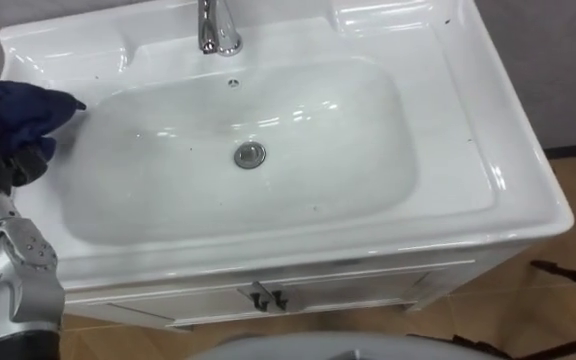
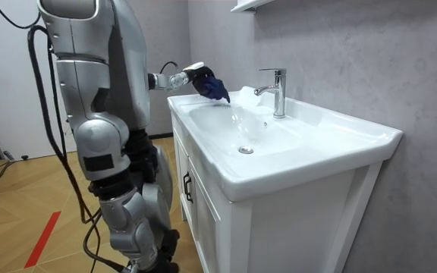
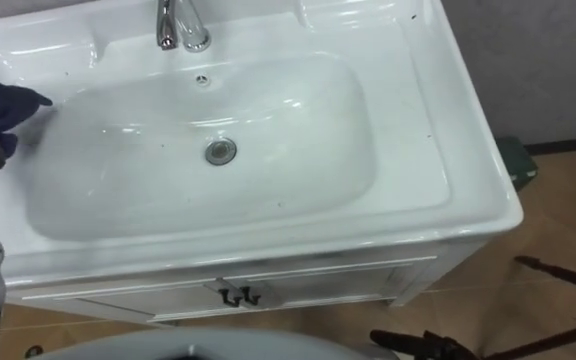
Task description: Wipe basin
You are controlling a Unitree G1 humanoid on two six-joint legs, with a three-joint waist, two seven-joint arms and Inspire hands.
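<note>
A white basin (image 1: 468, 130) with a chrome tap (image 1: 218, 30) at the back and a round drain (image 1: 250, 154) lies below me. A few small dark specks dot its bowl and rim. My left hand (image 1: 3, 150) is at the bowl's left rim, its fingers curled round a dark blue cloth (image 1: 26, 108) that rests against the rim's edge. In the room view the cloth (image 2: 214, 86) hangs from that hand (image 2: 196, 75) above the basin's left end. I stand upright at the front of the cabinet.
Below the basin, a white cabinet has two dark door handles (image 1: 266, 297). A grey wall runs behind and to the right. Dark stand legs (image 1: 568, 275) lie on the wooden floor at the right, and a green box (image 3: 516, 160) sits by the cabinet's corner.
</note>
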